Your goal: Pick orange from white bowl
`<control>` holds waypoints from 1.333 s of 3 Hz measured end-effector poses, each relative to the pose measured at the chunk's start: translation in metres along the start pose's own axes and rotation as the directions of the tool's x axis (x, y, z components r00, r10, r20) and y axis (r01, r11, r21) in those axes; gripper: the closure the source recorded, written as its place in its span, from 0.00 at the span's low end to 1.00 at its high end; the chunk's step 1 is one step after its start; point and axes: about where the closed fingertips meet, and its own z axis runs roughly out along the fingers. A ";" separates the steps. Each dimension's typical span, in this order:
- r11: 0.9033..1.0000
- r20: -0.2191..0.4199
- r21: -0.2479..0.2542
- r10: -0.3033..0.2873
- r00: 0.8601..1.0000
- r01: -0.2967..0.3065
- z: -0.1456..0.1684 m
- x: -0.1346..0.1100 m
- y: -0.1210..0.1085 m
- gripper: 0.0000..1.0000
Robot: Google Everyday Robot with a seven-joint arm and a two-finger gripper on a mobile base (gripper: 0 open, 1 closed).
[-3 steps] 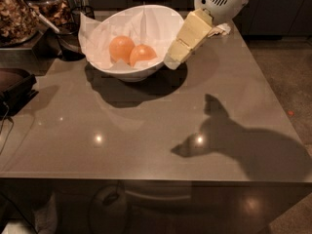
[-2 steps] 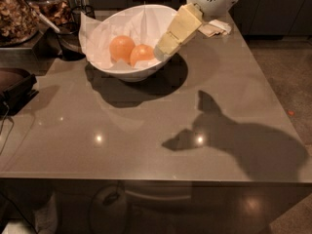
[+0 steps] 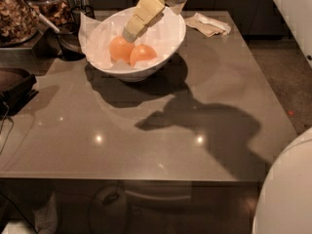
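Note:
The white bowl (image 3: 168,45), lined with crinkled white paper, stands at the back of the grey table (image 3: 161,130). Two fruits lie in it side by side. The deeper, redder orange (image 3: 144,54) is on the right and a paler, yellower one (image 3: 120,48) is on the left. My gripper (image 3: 130,33), cream-coloured, reaches down from the upper right over the bowl. Its tip hangs just above the paler fruit, up and to the left of the orange. It holds nothing that I can see.
A crumpled beige cloth (image 3: 209,24) lies right of the bowl. Jars of dried goods (image 3: 17,16) and a dark pan (image 3: 68,43) stand at the back left. A black object (image 3: 14,84) sits at the left edge. My white body (image 3: 287,194) fills the lower right.
My gripper has moved left from the bowl's right rim to above the bowl, over the fruits. The fruits and bowl have not moved.

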 end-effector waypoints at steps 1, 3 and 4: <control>1.000 0.035 -0.002 -0.009 0.999 0.009 0.006 -0.012 -0.004 0.00; 1.000 0.035 -0.001 0.025 0.999 -0.025 0.038 -0.040 -0.029 0.00; 0.998 0.013 -0.012 0.068 0.998 -0.067 0.056 -0.036 -0.042 0.00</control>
